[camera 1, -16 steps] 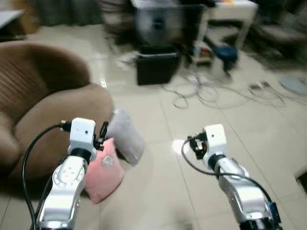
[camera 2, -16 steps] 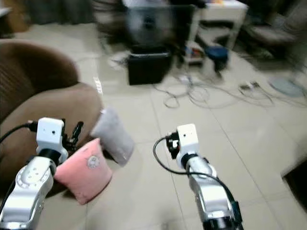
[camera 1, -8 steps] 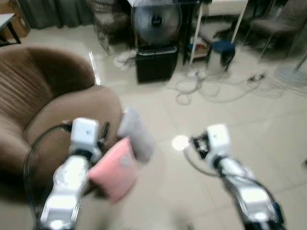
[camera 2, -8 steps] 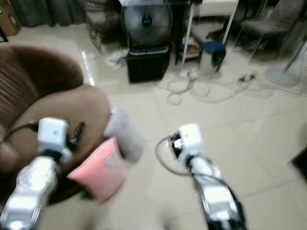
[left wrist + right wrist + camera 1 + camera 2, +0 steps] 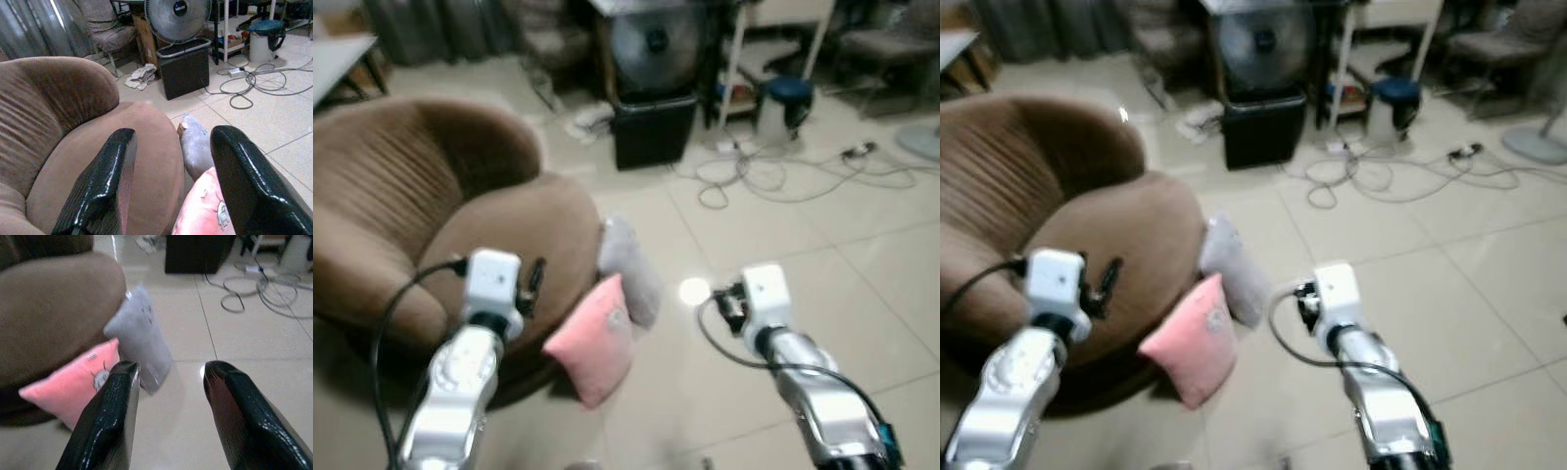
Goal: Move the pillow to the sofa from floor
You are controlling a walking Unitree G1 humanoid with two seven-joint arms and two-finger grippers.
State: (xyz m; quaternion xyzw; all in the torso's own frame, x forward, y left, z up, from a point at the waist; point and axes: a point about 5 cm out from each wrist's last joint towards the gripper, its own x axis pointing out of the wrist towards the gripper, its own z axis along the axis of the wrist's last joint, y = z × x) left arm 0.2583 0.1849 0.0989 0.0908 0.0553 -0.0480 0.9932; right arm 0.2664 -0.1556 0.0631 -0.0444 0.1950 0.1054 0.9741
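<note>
Pink pillow point(image 5: 595, 341) leans on the floor point(image 5: 773, 235) against the brown sofa point(image 5: 431, 215), a grey pillow point(image 5: 628, 268) just behind it. Both grippers, left point(image 5: 168, 188) and right point(image 5: 168, 418), hover empty with jaws spread. Best to close in lower, straddle one corner and pinch deep.

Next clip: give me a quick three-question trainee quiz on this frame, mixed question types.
1. True or false: the pink pillow already lies on the brown sofa seat.
2. Which pillow is nearer the black box under the fan? A) grey pillow B) pink pillow
3. Fill in: the fingers of the left gripper and the right gripper are both ____.

Key: 1. False, it leans against the sofa's front, on the floor. 2. A. 3. open, holding nothing.
</note>
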